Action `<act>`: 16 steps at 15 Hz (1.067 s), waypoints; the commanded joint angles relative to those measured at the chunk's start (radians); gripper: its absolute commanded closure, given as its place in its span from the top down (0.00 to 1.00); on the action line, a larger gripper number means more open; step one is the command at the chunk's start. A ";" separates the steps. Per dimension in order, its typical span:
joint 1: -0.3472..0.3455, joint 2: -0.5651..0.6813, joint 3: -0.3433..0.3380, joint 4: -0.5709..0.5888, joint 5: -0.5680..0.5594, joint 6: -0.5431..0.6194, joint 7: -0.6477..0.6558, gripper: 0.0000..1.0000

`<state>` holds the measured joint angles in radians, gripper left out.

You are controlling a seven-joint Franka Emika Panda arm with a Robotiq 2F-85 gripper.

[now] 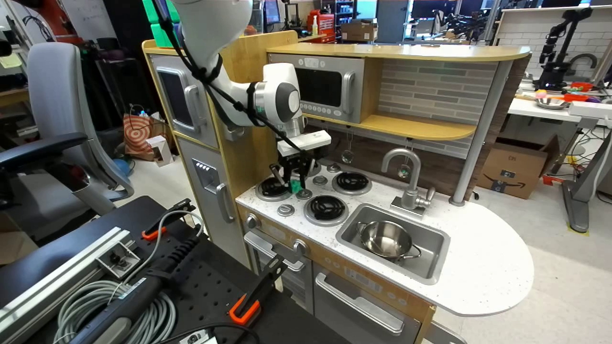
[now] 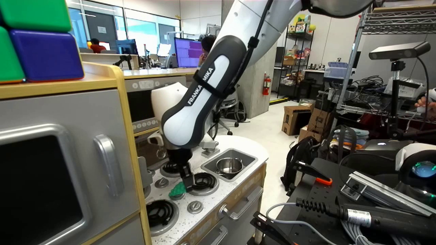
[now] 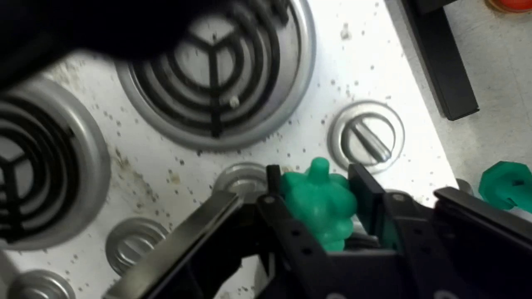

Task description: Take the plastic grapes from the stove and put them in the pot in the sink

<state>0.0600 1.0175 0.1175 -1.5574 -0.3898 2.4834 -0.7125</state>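
Observation:
The bright green plastic grapes (image 3: pixel 320 203) sit between the two black fingers of my gripper (image 3: pixel 315 172) in the wrist view, stem toward the fingertips. Both fingers appear to press on their sides. They are low over the white stove (image 1: pixel 267 208), among its knobs; I cannot tell whether they still touch it. The grapes also show in both exterior views (image 1: pixel 296 187) (image 2: pixel 177 189), partly hidden by the gripper (image 2: pixel 188 185). The steel pot (image 1: pixel 386 239) stands in the sink (image 1: pixel 442 258), which lies beside the stove; the pot also shows in an exterior view (image 2: pixel 229 166).
A curved silver faucet (image 1: pixel 412 177) rises behind the sink. The grey microwave (image 1: pixel 330 86) and a wooden shelf (image 1: pixel 430 128) overhang the back. A tall wooden cabinet (image 1: pixel 248 153) stands beside the stove. A black table (image 1: pixel 205 277) with clamps and cable is in front.

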 commanded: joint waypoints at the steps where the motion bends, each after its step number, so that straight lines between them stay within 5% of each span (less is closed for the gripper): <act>1: -0.036 -0.157 -0.070 -0.211 0.001 0.103 0.113 0.18; 10: -0.075 -0.146 -0.257 -0.167 0.011 -0.017 0.409 0.18; 16: -0.125 -0.111 -0.269 -0.096 0.048 -0.134 0.515 0.18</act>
<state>-0.0458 0.8746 -0.1507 -1.7211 -0.3803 2.4182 -0.2342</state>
